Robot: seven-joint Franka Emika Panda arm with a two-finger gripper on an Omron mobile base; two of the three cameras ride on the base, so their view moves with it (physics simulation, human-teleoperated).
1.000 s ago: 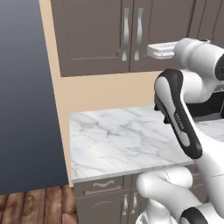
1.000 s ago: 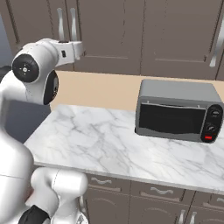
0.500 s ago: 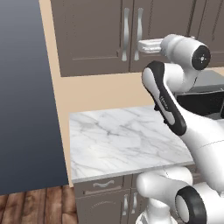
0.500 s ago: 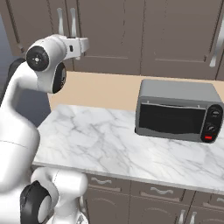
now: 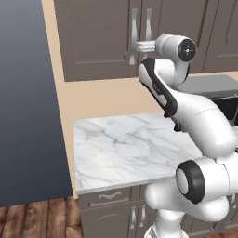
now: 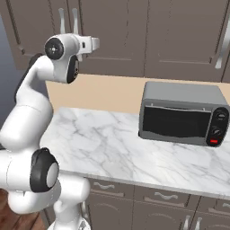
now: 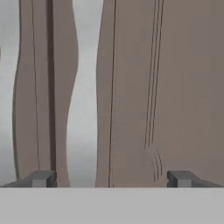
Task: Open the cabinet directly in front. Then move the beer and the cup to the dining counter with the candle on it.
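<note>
The cabinet (image 5: 93,37) (image 6: 126,27) has dark grey-brown doors, and both are shut. Its two long silver handles (image 5: 148,25) (image 6: 75,20) flank the middle seam. My gripper (image 5: 132,45) (image 6: 96,43) is raised to handle height, close in front of the doors. In the hand view my gripper (image 7: 111,178) stands open, touching nothing. One silver handle (image 7: 83,96) lies between the fingertips (image 7: 39,178), nearer the left one. The beer, the cup, the dining counter and the candle are out of view.
A short marble worktop (image 5: 125,148) (image 6: 112,152) lies under the cabinet, with drawers (image 5: 109,197) below. A grey toaster oven (image 6: 182,117) stands on its right part. A blue-grey wall (image 5: 23,93) closes off the left side. More wall cabinets (image 6: 188,31) continue to the right.
The hand has moved forward, from farther back to right in front of the two handles. The jaws have stayed open and the doors shut.
</note>
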